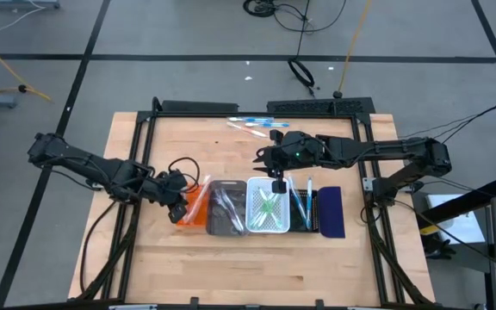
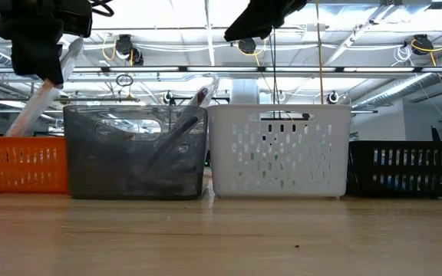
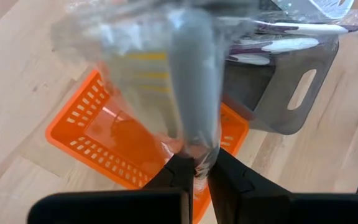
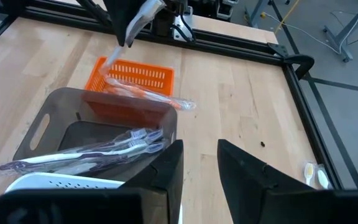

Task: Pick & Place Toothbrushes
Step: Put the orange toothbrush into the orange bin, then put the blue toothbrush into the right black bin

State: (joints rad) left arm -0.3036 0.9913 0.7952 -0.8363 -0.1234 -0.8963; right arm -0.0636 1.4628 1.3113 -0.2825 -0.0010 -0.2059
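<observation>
My left gripper [image 1: 179,205] hangs over the orange tray [image 3: 89,134], shut on a toothbrush in a clear wrapper [image 3: 194,93]. In the low view that toothbrush [image 2: 41,100] slants down behind the orange tray's wall [image 2: 21,165]. Another wrapped toothbrush [image 4: 151,96] lies across the orange tray's rim. Purple-and-white toothbrushes [image 4: 92,152] lie in the grey tray [image 1: 225,217], green ones [image 1: 268,205] in the white tray [image 1: 268,227], blue ones [image 1: 302,202] in the black tray [image 2: 405,169]. My right gripper [image 4: 199,165] is open above the white tray, holding nothing. My left gripper pinches the wrapped toothbrush [image 3: 199,155] partway along between its two fingers [image 3: 178,174]. The fingers slant downward from the table's left. The toothbrush lies at an angle across the fingers, tilted, its lower end down inside the orange tray; whether that end touches the tray's floor cannot be told.
The five trays stand side by side in a row across the table's middle, the navy tray [image 1: 331,211] at the right end. Several loose toothbrushes [image 1: 252,127] lie near the far edge. Bare wood lies in front of the trays [image 2: 221,230].
</observation>
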